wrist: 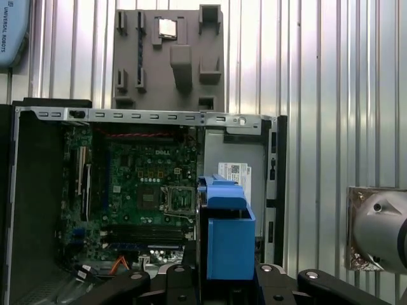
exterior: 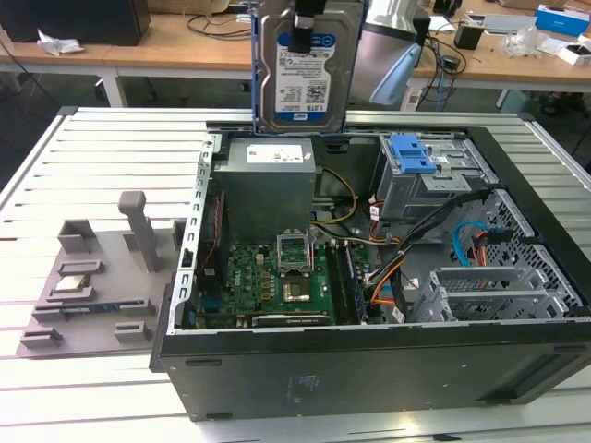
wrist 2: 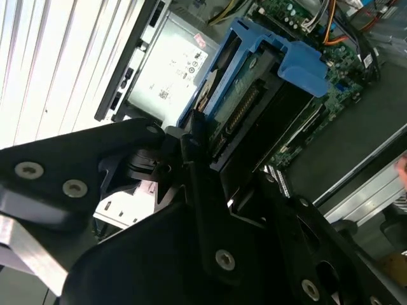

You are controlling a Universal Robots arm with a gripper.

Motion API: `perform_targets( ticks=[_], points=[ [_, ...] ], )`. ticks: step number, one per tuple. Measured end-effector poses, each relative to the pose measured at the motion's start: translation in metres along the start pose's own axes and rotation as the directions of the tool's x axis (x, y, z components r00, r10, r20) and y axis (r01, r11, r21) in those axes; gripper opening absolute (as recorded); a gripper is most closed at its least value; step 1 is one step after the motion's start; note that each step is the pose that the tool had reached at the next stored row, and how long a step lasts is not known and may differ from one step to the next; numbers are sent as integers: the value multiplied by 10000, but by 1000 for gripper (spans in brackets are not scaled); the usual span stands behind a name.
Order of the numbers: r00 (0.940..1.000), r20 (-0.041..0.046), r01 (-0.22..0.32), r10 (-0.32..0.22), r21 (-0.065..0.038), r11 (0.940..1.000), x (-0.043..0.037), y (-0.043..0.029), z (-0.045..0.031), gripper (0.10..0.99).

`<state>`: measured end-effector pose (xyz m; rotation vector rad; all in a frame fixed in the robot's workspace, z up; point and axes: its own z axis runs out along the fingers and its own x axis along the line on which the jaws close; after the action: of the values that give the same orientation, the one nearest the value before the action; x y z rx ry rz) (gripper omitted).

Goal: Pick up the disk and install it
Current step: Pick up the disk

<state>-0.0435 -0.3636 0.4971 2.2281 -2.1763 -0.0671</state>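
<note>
Hand (exterior: pixel 301 35) clamped tight on the disk (exterior: pixel 297 92), held above the open computer case (exterior: pixel 369 369).
The disk hangs upright, label showing, over the grey power supply (exterior: pixel 268 180); the hand points straight down.

The robot's black gripper (exterior: pixel 300 35): in the second wrist view, flat matte linkage plates (wrist 2: pixel 159 267) studded with silver screws (wrist 2: pixel 224 258). At its three o'clock in the exterior view, a silver arm segment (exterior: pixel 386 37) with a pale-blue joint cap (exterior: pixel 395 74).
</note>
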Motion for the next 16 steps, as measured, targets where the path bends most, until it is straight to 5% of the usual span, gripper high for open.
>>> perform_targets(
  ticks=[3,9,16],
  points=[
    [10000,0,1,-1,-1,10000,3,-112,-5,361],
    [10000,0,1,-1,-2,10000,11,-472,-23,361],
    [10000,1,1,-1,-3,10000,18,-764,-37,361]
  ],
)
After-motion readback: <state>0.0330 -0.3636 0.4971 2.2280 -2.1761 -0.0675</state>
